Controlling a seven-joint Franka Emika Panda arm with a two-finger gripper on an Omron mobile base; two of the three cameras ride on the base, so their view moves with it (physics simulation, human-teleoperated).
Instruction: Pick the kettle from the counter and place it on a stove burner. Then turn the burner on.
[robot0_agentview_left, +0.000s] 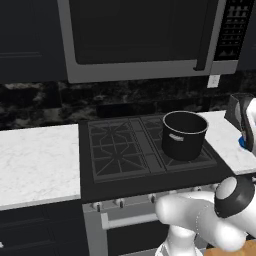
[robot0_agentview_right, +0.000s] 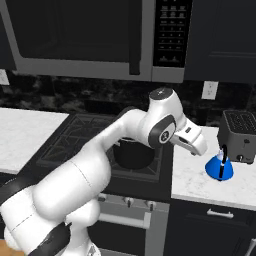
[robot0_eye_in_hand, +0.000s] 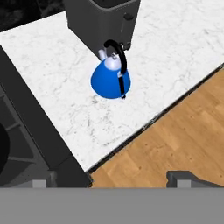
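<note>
— From the left, what's on the stove?
— A black pot on the right-hand burners; the front-left stove burner is bare.
— From the right?
— The kettle stands on the tabletop, close to the toaster, just beyond the end effector.
— And from the hand?
— Fingers spread wide, empty; kettle ahead, untouched.

Toaster tight behind kettle

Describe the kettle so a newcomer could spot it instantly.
Start at the black stove; on the white counter to its right sits a dark toaster. The kettle stands just in front of it: a small bright-blue dome with a thin black handle, the only blue item there.
</note>
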